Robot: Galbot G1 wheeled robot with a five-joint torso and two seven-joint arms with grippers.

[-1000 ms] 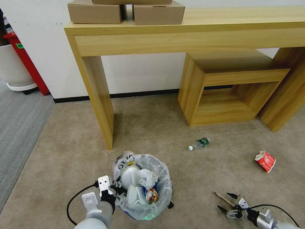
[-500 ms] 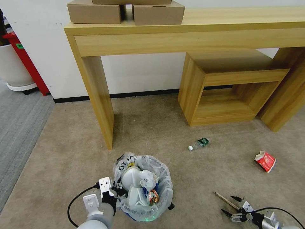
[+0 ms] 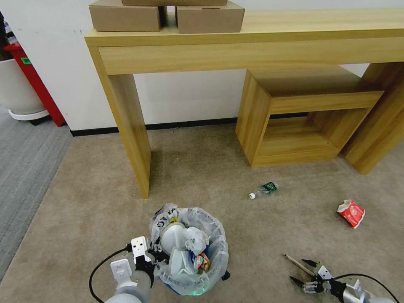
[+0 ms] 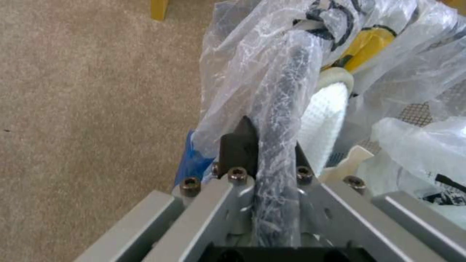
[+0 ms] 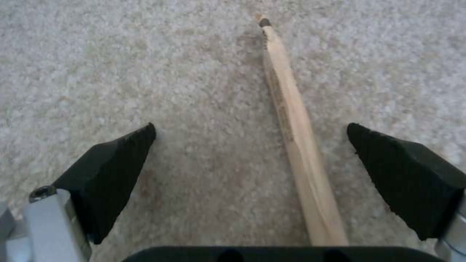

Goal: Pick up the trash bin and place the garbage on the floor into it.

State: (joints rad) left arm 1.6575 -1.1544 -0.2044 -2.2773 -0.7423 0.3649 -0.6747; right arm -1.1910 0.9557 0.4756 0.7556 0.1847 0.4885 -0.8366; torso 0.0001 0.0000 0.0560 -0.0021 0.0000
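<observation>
Down low on the right, the right gripper point(image 3: 304, 271) hangs just over the floor point(image 3: 219, 176) with its black fingers point(image 5: 116, 160) spread wide, nothing between them pinched. The thin wooden stick point(image 5: 291, 120) lies flat on the carpet and runs in between those two fingers, nearer one of them than the other; from the right wrist view it looks clear of both pads, though its near end slips under the gripper body and I can't see how it sits there. In the head view the stick point(image 3: 296, 264) points away from the gripper, up and to the left.

Over on the left, the left gripper point(image 3: 152, 255) is clamped onto the rim of the trash bin point(image 3: 191, 248). The left wrist view has it plain: the dark rim point(image 4: 281, 145), wrapped in crinkly bag point(image 4: 252, 62), is squeezed between the fingers. The bin is stuffed, white slippers point(image 3: 176, 248) and wrappers piled inside the liner. Whether it's lifted off the carpet or resting on it, I can't tell.

Out beyond, a small green-labelled bottle point(image 3: 263, 190) lies on its side well apart from both arms, and a red packet point(image 3: 351, 213) sits farther right. Behind them stands a wooden desk point(image 3: 252, 46) with cardboard boxes point(image 3: 168, 16) on top.
</observation>
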